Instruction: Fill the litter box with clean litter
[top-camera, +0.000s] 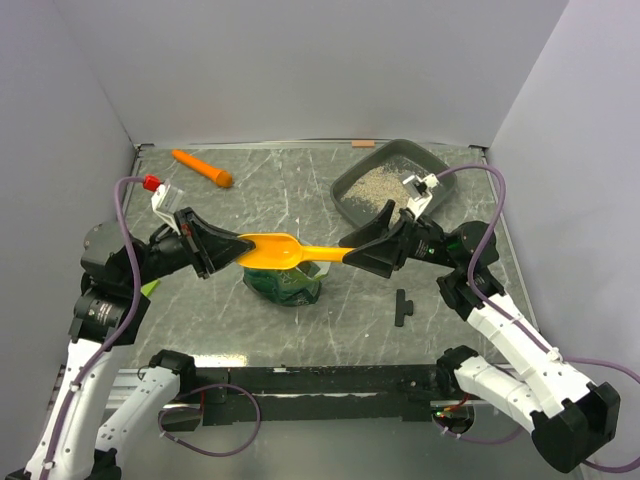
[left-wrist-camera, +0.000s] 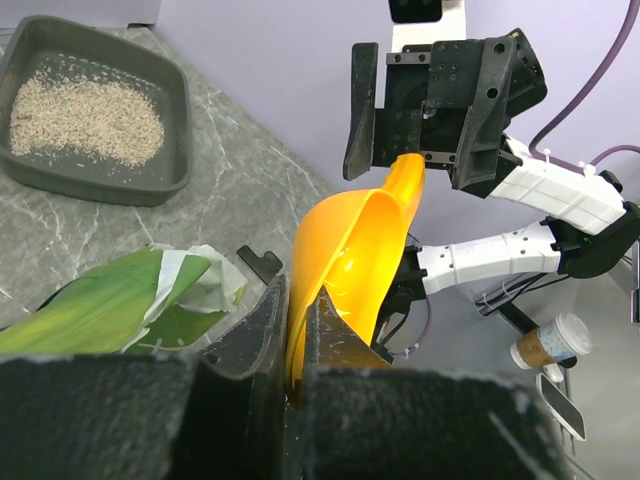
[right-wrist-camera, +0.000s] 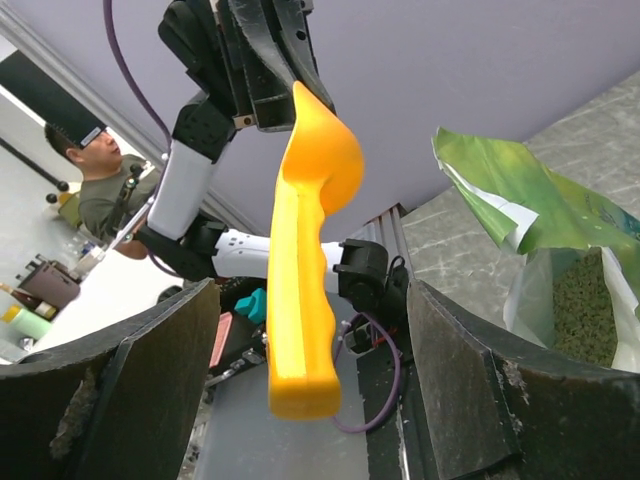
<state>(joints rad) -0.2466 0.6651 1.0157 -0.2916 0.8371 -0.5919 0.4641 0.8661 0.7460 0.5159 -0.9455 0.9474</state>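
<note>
The litter box sits in the upper right of the overhead view, turned at an angle on the table, with a thin layer of pale litter spread over its floor; the left wrist view shows the same box in its upper left corner, the litter heaped loosely toward the middle. Below and left of the box, at the centre of the overhead view, stands a green bag with its top open, and the right wrist view shows greenish grains inside it. Just above the bag an orange scoop hangs level in the air between the two arms. The left gripper is clamped on the rim of the scoop's bowl. The right gripper has its fingers wide apart on either side of the handle, with gaps showing on both sides. An orange carrot-shaped object lies in the upper left, well apart from the rest, and a small black piece lies on the table right of the bag.
</note>
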